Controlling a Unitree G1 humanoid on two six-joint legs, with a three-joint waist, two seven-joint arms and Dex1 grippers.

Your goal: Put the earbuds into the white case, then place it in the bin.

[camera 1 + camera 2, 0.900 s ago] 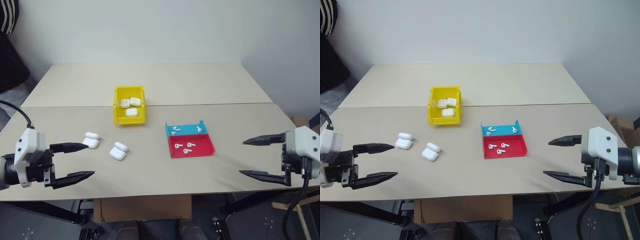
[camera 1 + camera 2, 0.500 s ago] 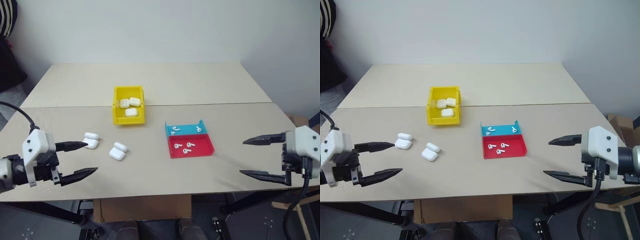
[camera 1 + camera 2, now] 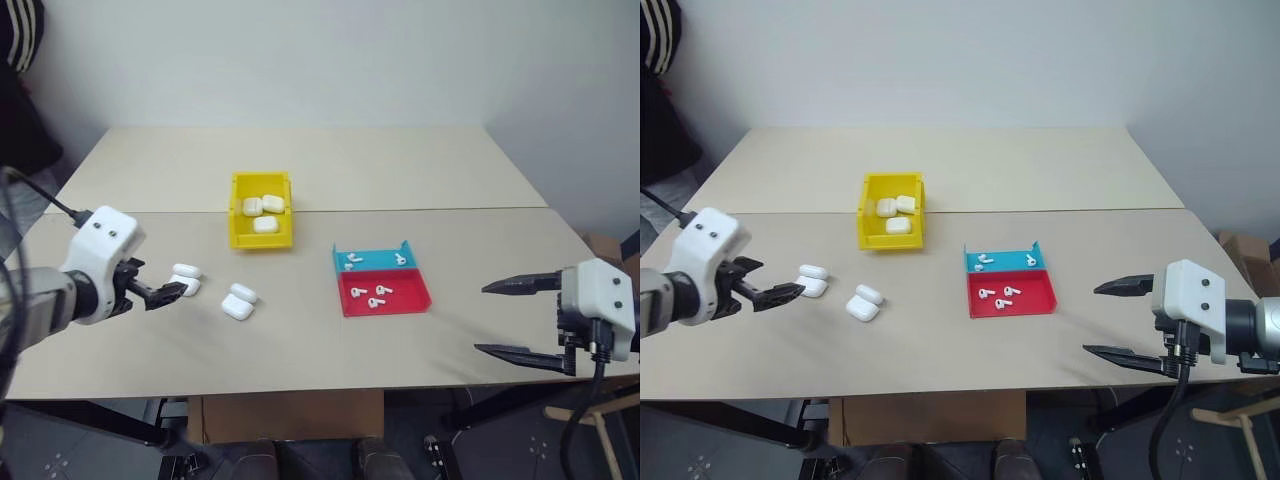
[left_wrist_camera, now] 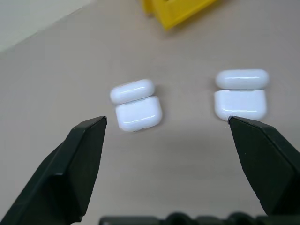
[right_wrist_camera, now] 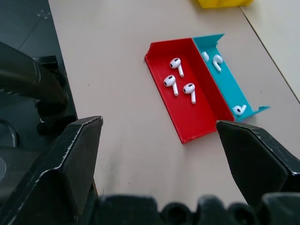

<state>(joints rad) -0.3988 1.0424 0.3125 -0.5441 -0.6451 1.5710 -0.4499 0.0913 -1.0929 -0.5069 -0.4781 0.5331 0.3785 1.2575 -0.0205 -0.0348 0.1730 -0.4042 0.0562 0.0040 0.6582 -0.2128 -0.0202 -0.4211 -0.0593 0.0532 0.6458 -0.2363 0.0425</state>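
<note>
A tan table (image 3: pixel 300 340) carries a yellow bin (image 3: pixel 262 232) with three closed cases (image 3: pixel 264 210) inside. Right of it sit a blue tray (image 3: pixel 372 260) and a red tray (image 3: pixel 384 296), each seemingly with three earbuds (image 5: pixel 179 82). Two open white cases lie left: one (image 3: pixel 184 279) just ahead of the left gripper (image 3: pixel 166 292), one (image 3: pixel 238 302) beside it. Both the left and the right gripper (image 3: pixel 516 318) have their fingers spread wide, empty.

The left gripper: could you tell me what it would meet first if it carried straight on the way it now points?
Most likely the nearer open white case, which lies just past the open left gripper. In the wrist view that case sits ahead between the fingers; depth is hard to judge.
</note>
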